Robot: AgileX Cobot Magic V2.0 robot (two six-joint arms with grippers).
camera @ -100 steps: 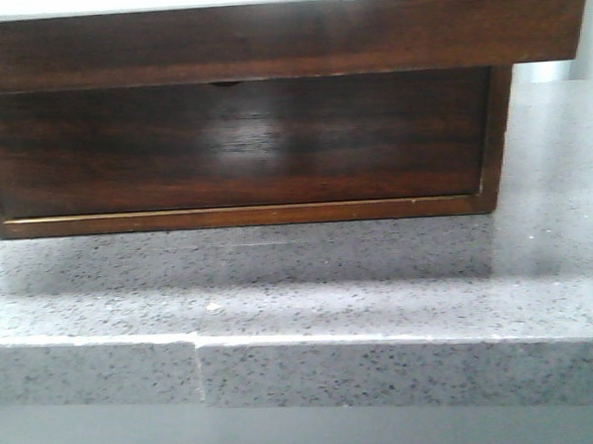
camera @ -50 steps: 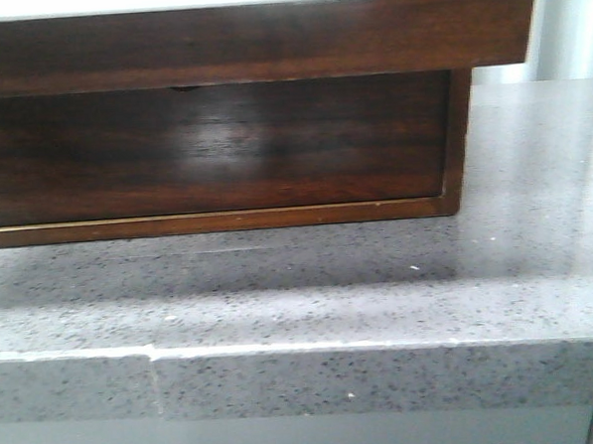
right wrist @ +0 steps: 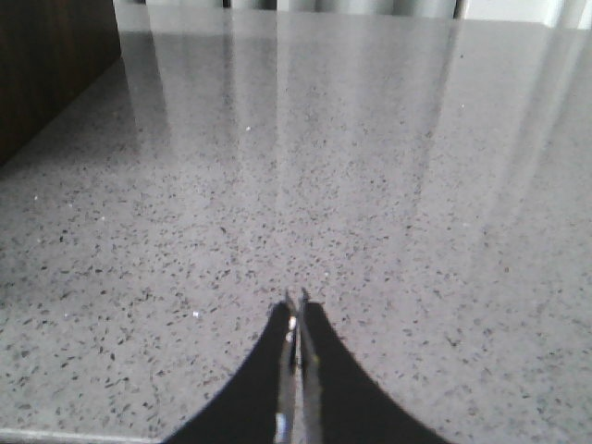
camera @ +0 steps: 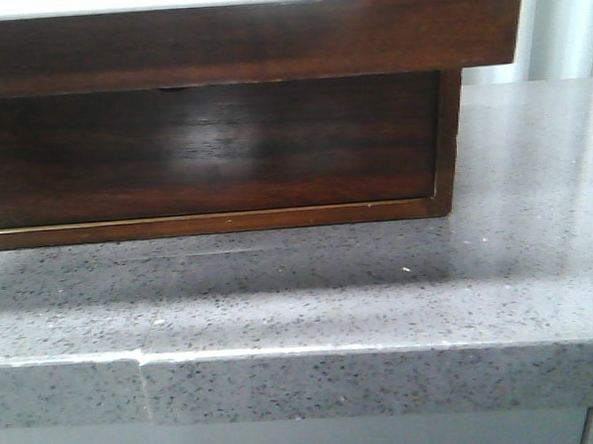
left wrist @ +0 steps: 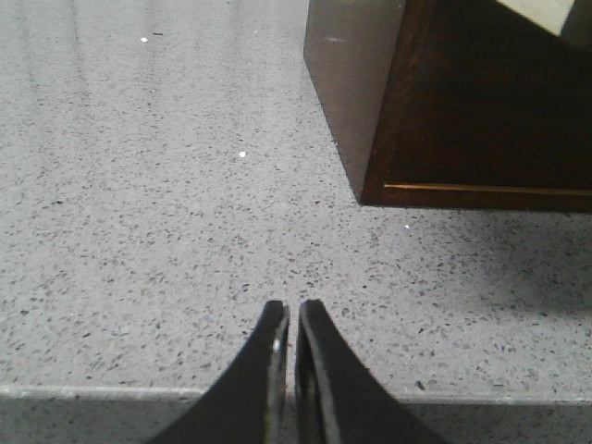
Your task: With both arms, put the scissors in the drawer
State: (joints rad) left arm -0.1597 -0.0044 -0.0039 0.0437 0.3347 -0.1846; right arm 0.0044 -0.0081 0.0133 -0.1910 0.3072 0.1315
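Two pincers hover low over a speckled grey bench [camera: 381,307], each pressed together with nothing between its tips: the left pincer [left wrist: 292,319] near a corner of the dark wooden drawer cabinet [camera: 213,147], the right pincer [right wrist: 296,310] over bare stone with the cabinet's side at the frame's edge. The drawer front looks flush and closed. No scissors can be made out; whether they lie inside or elsewhere cannot be told, so the idle, empty-handed pose fits either case.

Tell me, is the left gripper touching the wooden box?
Apart. In the left wrist view, bare counter lies between the left gripper and the box.
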